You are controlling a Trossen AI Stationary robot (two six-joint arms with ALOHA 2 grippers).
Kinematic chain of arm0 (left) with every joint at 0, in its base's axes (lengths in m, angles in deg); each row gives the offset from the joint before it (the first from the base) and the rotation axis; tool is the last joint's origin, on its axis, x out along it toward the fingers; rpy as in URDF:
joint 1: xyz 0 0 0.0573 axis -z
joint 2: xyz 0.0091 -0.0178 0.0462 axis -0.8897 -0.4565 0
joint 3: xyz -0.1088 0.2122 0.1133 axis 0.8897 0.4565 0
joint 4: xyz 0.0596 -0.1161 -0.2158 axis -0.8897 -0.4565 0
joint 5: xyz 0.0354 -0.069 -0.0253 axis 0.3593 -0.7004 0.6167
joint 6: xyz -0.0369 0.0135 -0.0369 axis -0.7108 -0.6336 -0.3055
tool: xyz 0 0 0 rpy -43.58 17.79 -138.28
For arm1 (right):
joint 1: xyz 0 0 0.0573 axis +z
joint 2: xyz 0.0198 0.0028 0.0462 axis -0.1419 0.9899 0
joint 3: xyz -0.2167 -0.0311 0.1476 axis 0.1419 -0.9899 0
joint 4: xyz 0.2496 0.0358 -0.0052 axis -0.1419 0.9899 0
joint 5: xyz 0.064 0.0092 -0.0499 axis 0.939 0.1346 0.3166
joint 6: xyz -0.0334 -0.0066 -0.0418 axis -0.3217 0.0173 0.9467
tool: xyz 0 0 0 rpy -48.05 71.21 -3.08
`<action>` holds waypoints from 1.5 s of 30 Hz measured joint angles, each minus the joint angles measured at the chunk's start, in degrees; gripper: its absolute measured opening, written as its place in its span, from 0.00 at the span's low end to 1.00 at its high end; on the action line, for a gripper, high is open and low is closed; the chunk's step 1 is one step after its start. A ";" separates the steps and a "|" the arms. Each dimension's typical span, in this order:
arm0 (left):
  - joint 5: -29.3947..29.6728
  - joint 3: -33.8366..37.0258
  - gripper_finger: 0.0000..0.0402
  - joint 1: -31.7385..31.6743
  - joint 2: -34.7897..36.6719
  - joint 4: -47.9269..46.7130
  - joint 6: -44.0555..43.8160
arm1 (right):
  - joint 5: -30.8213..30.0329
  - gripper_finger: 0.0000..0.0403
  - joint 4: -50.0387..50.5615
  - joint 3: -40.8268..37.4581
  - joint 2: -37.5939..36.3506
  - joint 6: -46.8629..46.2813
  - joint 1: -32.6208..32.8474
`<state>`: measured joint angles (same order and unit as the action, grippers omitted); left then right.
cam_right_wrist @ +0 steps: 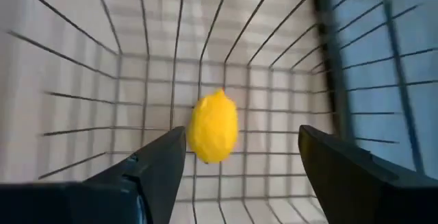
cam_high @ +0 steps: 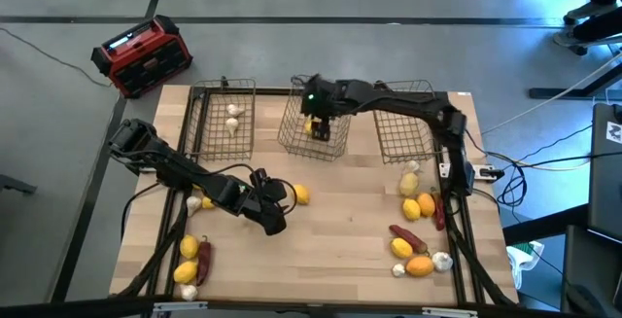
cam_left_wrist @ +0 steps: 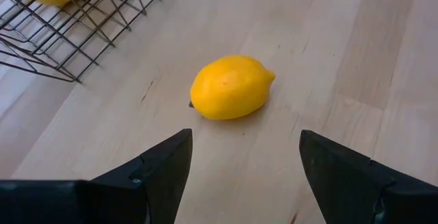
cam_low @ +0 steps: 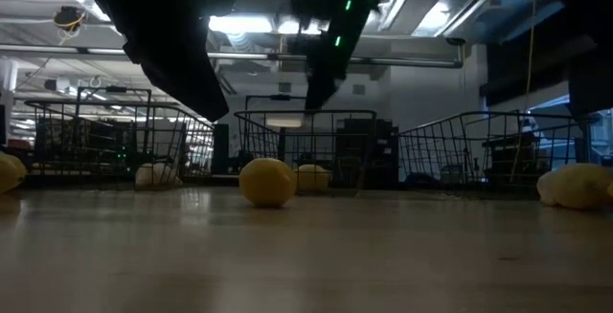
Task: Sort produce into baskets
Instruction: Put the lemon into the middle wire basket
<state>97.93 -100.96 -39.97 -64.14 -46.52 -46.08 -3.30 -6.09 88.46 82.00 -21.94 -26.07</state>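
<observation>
Light wood table [cam_high: 340, 230] on a grey floor; red-and-black box [cam_high: 142, 56] sits off the table at upper left of the high view, cables trailing at the right edge. Low view looks across the tabletop into a dim room w/ ceiling lights and shelving behind.

Three wire baskets along the table's top edge in the high view: left basket [cam_high: 224, 116] w/ two white bulbs [cam_high: 233, 117], middle basket [cam_high: 315, 123], right basket [cam_high: 403, 123].

Right gripper [cam_high: 321, 123] hangs over the middle basket, fingers spread, gripping nothing. Right wrist view shows a lemon [cam_right_wrist: 213, 127] in the basket, just past the parted fingers [cam_right_wrist: 154, 176], mesh walls all round; high view only shows a yellow patch there.

Left gripper [cam_high: 280, 199] at centre-left of the table, fingers apart and empty, pointing at a loose lemon [cam_high: 300, 194] just beside it. Left wrist view shows that lemon [cam_left_wrist: 230, 87] lying on bare wood, not touched.

More produce: pile at lower right [cam_high: 418, 230] w/ lemons, dark red chillies, an orange piece, white bulbs; smaller group at lower left [cam_high: 192, 258].
</observation>
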 joint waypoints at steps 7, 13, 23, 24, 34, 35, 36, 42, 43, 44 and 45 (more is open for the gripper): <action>0.00 0.00 0.66 0.00 0.00 0.00 -0.42 | -0.19 0.70 1.90 -0.02 -10.56 -1.17 6.70; 0.02 0.02 0.66 0.02 0.12 2.28 1.94 | -0.77 0.70 2.50 -1.17 -15.21 -3.10 13.52; 4.64 1.13 0.66 -0.06 8.96 0.70 7.55 | -4.63 0.70 -6.15 -15.40 -17.73 -7.93 22.81; 4.67 2.24 0.66 -0.15 10.06 1.77 8.17 | -4.65 0.70 -8.56 -17.03 -17.82 -8.39 23.63; 4.47 16.36 0.66 -0.94 18.40 11.59 1.72 | -6.76 0.70 -31.15 -31.79 -17.46 -13.30 26.49; 4.46 16.64 0.66 -0.94 18.43 12.22 1.28 | -6.99 0.70 -33.57 -33.04 -17.46 -13.93 26.42; 4.44 16.70 0.66 -0.92 18.43 12.52 1.14 | -7.25 0.70 -35.43 -34.04 -17.46 -14.26 26.41; 4.44 16.76 0.66 -0.90 18.36 12.50 1.15 | -8.60 0.70 -41.67 -38.50 -16.96 -15.92 26.58; 4.44 16.76 0.66 -0.90 18.34 12.50 1.26 | -8.58 0.70 -41.56 -38.60 -16.58 -16.31 26.56; 4.44 16.76 0.66 -0.90 18.34 12.36 1.31 | -8.55 0.70 -41.33 -38.66 -16.13 -16.54 26.53; 4.44 16.76 0.66 -0.90 18.34 12.32 1.33 | -8.30 0.70 -41.60 -38.66 -15.69 -16.68 26.52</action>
<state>102.37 -84.20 -40.86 -45.80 -34.20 -44.75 -11.60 -47.69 49.80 66.31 -38.61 0.44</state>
